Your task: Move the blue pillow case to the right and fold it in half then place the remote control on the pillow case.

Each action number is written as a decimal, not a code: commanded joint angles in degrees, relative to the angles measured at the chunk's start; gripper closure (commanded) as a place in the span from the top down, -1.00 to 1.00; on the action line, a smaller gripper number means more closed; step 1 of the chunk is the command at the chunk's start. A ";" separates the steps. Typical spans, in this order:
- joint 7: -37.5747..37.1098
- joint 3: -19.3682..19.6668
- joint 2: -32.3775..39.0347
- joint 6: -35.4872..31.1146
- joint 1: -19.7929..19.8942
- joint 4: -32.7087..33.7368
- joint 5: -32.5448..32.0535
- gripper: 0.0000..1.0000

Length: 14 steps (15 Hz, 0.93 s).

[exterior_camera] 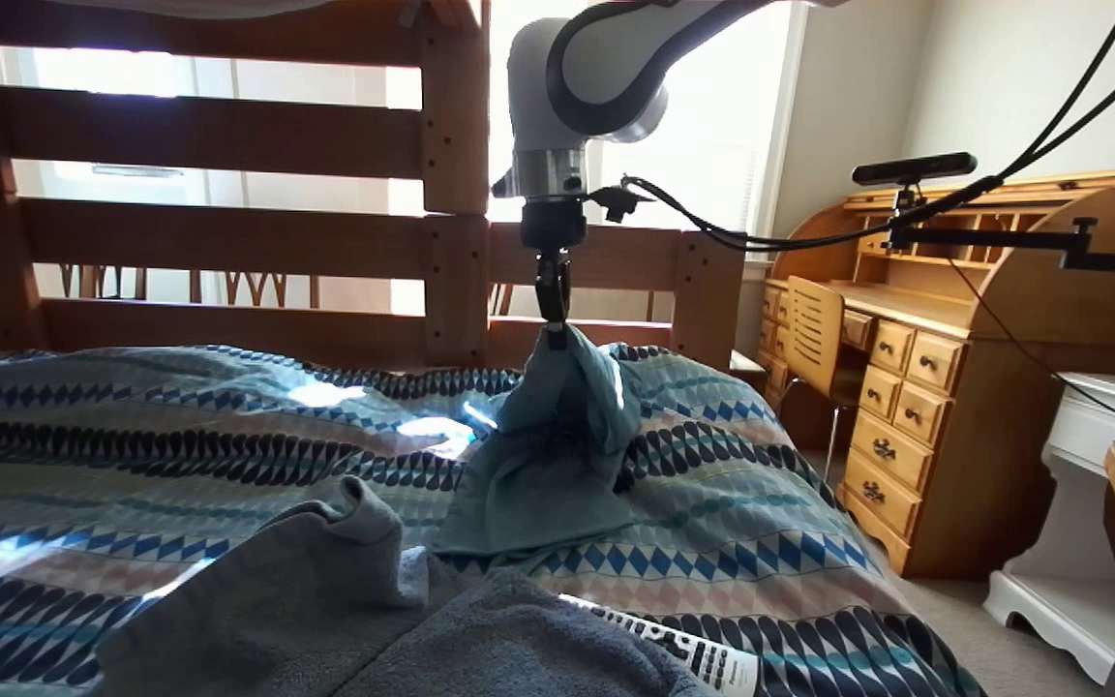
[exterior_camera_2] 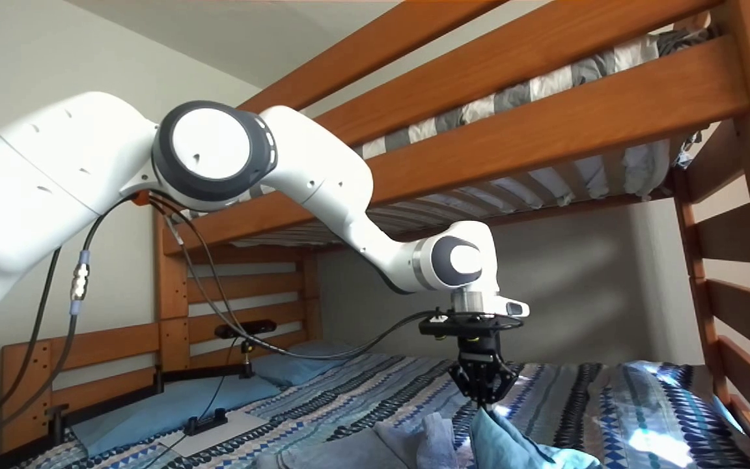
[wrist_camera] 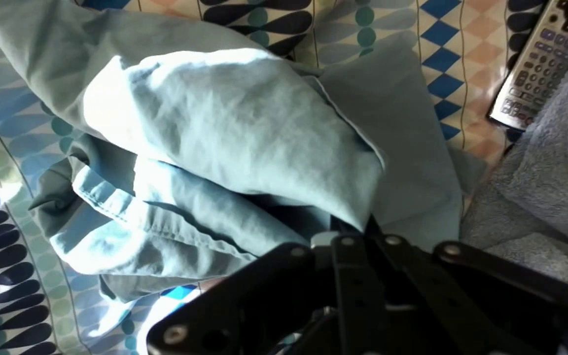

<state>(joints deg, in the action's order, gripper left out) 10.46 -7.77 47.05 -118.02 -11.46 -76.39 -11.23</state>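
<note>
Peaking upward, pillow case (exterior_camera: 540, 484), remote (wrist_camera: 543, 69) diagonal

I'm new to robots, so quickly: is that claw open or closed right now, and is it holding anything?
Gripper: closed, holding up part of the blue pillow case.

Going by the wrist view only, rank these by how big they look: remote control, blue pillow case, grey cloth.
1. Blue pillow case: largest, bunched across much of the picture.
2. Grey cloth: cut off at the right edge, so ranked by its visible part.
3. Remote control: smallest, though its far end is out of frame.
</note>
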 commanded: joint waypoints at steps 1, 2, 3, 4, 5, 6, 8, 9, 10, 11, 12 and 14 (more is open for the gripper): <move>2.12 -1.24 1.91 -0.32 -0.99 -0.35 1.17 -0.99; 1.80 -1.32 2.54 -0.57 -1.60 -0.37 0.88 -0.99; 1.55 -1.54 3.00 -2.43 -2.18 -1.05 0.58 -0.99; 0.81 -1.51 3.79 -4.06 -2.95 -1.18 0.30 -0.99; 0.21 -1.47 4.58 -7.22 -3.56 -1.55 0.12 -0.99; -1.62 -0.48 5.77 -10.15 -4.94 -1.34 -0.86 -0.99; -2.99 0.61 7.69 -17.08 -6.40 -1.92 -1.88 -0.99; -3.88 1.42 8.87 -20.92 -7.13 -2.11 -2.28 -0.99; -4.67 2.35 10.16 -24.18 -7.79 -1.98 -2.68 -0.99; -5.45 3.34 11.36 -26.64 -8.42 -1.73 -2.94 -0.99; -6.00 4.39 12.55 -28.37 -9.02 -1.35 -3.26 -0.99; -5.60 5.43 13.70 -29.37 -9.44 -2.11 -3.52 -0.99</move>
<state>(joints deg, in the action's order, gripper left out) 6.54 -4.20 58.89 -144.72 -19.80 -78.26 -12.75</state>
